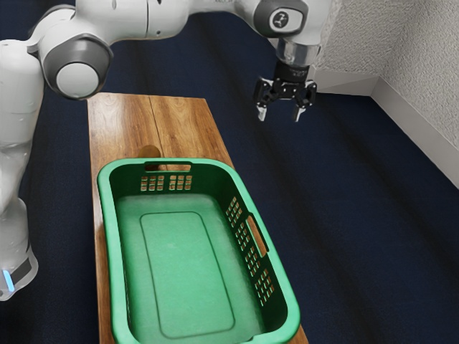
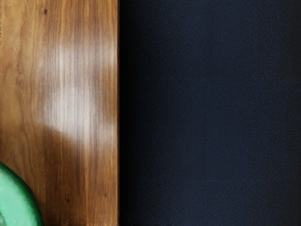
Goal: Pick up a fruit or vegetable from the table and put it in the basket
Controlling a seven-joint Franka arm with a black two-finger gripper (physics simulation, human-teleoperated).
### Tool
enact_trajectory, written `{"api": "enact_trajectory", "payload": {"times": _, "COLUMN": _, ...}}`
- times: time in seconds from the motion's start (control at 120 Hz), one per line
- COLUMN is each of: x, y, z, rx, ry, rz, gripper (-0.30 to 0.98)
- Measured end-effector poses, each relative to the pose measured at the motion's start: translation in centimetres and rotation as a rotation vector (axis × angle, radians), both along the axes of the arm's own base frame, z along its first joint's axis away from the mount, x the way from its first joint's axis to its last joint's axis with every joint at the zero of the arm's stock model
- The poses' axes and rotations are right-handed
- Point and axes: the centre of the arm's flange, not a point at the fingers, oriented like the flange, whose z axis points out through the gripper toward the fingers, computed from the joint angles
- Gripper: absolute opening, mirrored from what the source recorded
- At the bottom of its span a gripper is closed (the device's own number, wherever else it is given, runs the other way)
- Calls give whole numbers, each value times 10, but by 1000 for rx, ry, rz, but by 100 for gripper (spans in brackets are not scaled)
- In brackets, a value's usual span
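Green basket on wooden table; gripper spread wide, holding nothing

From its base at eight o'clock in the exterior view, the arm arches past eleven to the gripper near one o'clock, its fingers apart, pointing toward six.

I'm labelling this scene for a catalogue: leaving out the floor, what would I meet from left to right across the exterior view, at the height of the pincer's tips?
The arm's upright section, wooden table, pincer, skirting board, textured wall.
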Motion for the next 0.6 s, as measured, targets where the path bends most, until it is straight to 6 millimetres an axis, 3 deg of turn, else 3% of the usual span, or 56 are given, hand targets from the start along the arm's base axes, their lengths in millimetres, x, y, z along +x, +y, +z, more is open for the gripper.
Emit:
{"api": "enact_trajectory", "payload": {"times": 0.258, "x": 2, "y": 1, "z": 1, "rx": -22, "ry": -9, "rz": 133, "gripper": 69}}
{"api": "enact_trajectory", "payload": {"times": 0.367, "x": -10, "y": -5, "z": 19, "rx": -52, "ry": -30, "rz": 79, "gripper": 69}}
{"api": "enact_trajectory", "payload": {"times": 0.492, "x": -12, "y": 19, "z": 14, "rx": -59, "ry": -24, "rz": -20, "gripper": 69}}
{"api": "enact_trajectory", "payload": {"times": 0.6, "x": -10, "y": 33, "z": -7, "rx": -59, "ry": 4, "rz": -170, "gripper": 69}}
